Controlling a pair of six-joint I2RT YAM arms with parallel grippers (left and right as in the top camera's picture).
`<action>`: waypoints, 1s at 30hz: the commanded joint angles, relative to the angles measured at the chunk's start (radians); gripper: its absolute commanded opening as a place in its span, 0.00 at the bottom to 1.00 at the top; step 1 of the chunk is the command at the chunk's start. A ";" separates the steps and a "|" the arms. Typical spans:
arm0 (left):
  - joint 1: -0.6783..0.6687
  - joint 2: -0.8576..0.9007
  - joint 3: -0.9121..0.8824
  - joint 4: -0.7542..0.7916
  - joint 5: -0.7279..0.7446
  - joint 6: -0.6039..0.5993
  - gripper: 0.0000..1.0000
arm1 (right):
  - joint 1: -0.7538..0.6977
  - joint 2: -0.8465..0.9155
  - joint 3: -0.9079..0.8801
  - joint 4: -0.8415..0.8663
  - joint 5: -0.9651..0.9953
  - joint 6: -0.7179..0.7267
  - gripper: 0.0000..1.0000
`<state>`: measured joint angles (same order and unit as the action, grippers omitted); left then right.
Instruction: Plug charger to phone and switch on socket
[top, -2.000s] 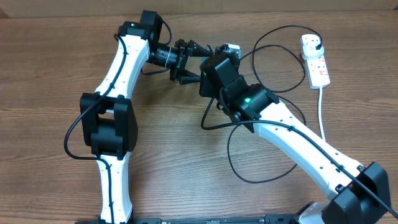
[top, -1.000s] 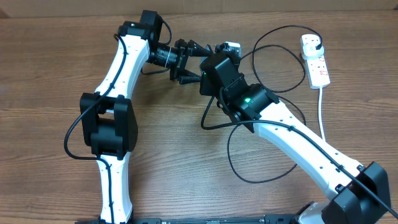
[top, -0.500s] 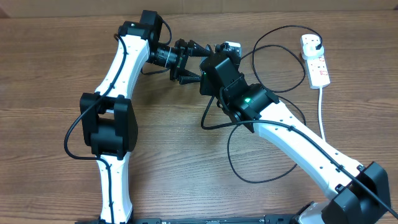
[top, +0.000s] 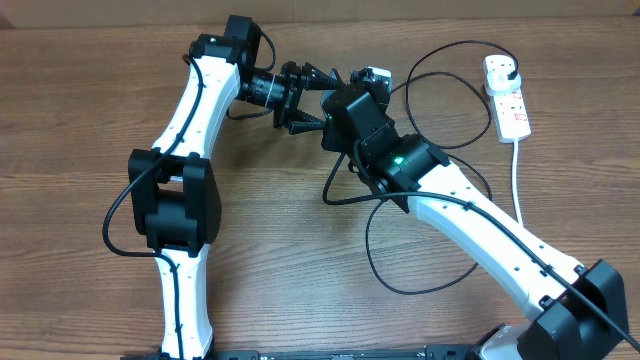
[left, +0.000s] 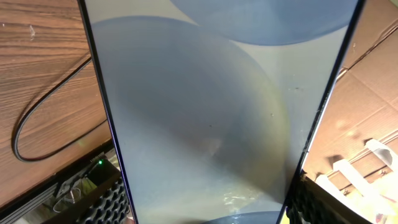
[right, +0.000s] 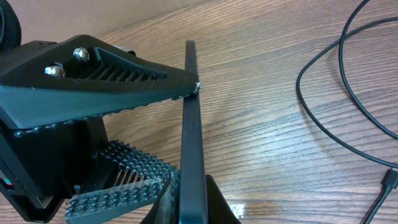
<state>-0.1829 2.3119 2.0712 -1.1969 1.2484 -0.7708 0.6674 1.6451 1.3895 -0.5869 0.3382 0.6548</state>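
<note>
My left gripper (right: 177, 134), part-open, clamps the slim rectangular blue-screened phone (left: 205, 112) over the wooden table (top: 80, 150); my right gripper (right: 193, 205) pinches its thin edge shut. Any mismatch between arms could twist it loose. Overhead hides it; the right wrist view shows it edge-on, the thin black charger cable (right: 300, 84) lying loose.

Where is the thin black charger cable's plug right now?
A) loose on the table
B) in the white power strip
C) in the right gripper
B: the overhead view shows the black plug seated in the top end of the small white rectangular power strip.
</note>
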 joint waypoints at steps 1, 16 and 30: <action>-0.008 0.006 0.031 0.016 0.025 0.031 0.67 | 0.005 0.005 0.026 0.002 0.009 -0.026 0.04; 0.106 0.006 0.031 0.281 -0.036 0.068 0.95 | -0.024 0.005 0.061 -0.008 0.066 -0.034 0.04; 0.238 -0.218 0.031 -0.166 -0.135 0.769 1.00 | -0.176 0.004 0.280 -0.134 -0.243 -0.010 0.04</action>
<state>0.0685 2.2562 2.0823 -1.2747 1.1877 -0.2768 0.5354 1.6600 1.6032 -0.7330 0.2653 0.6289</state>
